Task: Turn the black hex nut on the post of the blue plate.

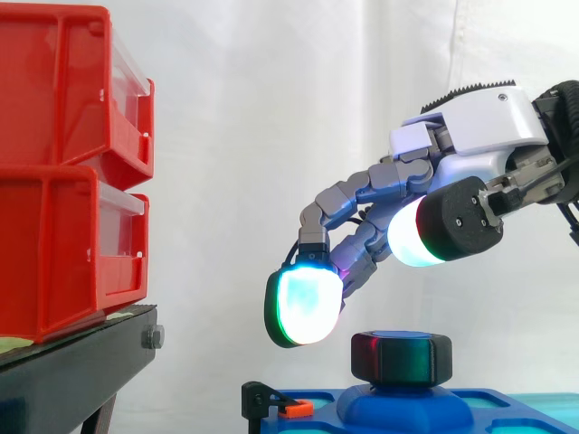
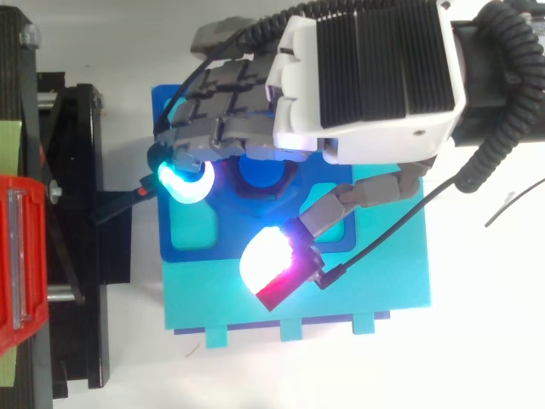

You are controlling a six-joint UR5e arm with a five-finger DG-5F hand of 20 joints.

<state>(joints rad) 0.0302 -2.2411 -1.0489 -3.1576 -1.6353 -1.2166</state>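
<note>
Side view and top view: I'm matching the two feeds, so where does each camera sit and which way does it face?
Side view: beside the work, looking level across at the black hex nut on the blue plate; the hand reaches in from the right, open above the nut.
Top view: overhead, looking down on the blue plate; the hand reaches in from the right.
Shared: hand, blue plate, red bins.

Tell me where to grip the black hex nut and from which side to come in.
Grip the black hex nut by two opposite side flats, coming down from above. It stands upright on the blue plate with its sides clear above the raised base, and the hand hangs over it with open fingers reaching in from the right.
</note>
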